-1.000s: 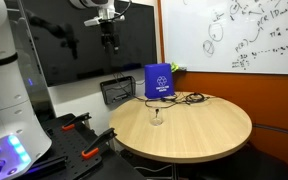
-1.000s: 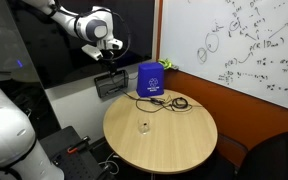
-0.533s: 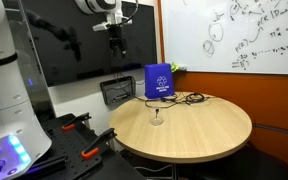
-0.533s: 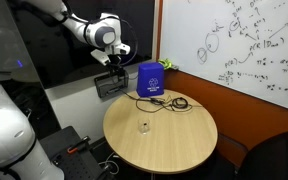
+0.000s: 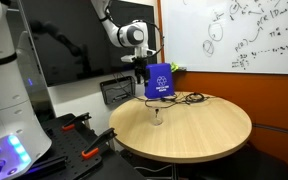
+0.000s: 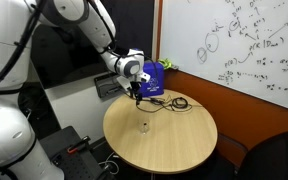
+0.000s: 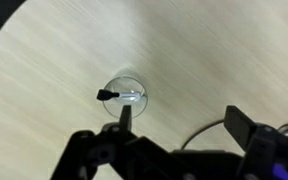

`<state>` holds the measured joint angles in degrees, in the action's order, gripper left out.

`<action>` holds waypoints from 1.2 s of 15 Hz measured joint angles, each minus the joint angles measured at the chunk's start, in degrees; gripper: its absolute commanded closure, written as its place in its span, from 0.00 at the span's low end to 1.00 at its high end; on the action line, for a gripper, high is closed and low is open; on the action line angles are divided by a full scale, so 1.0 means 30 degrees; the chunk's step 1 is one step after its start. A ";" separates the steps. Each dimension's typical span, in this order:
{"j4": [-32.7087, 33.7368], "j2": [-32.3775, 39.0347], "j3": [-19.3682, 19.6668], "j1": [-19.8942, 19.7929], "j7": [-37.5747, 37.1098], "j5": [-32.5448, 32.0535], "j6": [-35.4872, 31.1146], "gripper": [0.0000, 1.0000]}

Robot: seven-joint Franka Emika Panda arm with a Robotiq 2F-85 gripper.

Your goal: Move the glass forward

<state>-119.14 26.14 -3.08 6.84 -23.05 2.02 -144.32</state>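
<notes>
Table (image 5: 189, 142) bearing blue box (image 5: 158, 82) at its edge. Gripper (image 5: 142, 73) hanging just beside box, fingers apart, gripping nothing. Glass (image 5: 156, 117) upright near box, clear of it and untouched.

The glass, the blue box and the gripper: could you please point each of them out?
The glass (image 7: 132, 93), in the wrist view, on its bowl from above.
The blue box (image 5: 159, 84), in an exterior view, on its front face.
The gripper (image 6: 136, 95), in an exterior view, midway between its fingertips.

White rounded arm (image 6: 72, 14), grey wrist (image 6: 132, 68), black pincer (image 6: 136, 96).
</notes>
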 measured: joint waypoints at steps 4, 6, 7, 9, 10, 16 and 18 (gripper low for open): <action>0.3156 0.4008 0.0131 0.0015 -0.0112 0.1228 0.0003 0.00; 0.4371 0.5453 0.0479 0.0227 -0.0828 0.1453 0.0016 0.00; 0.4822 0.6000 0.0740 0.0347 -0.1364 0.1489 0.0018 0.00; 0.5512 0.6825 0.1027 0.0410 -0.1869 0.1861 0.0084 0.00; 0.5769 0.7105 0.1046 0.0362 -0.1869 0.2161 0.0192 0.00; 0.6848 0.8218 0.1047 0.0048 -0.1868 0.3531 0.1082 0.31; 0.7116 0.8492 0.1057 -0.0100 -0.1868 0.3559 0.1113 0.47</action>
<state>-97.79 51.62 0.09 6.55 -28.65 12.70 -140.98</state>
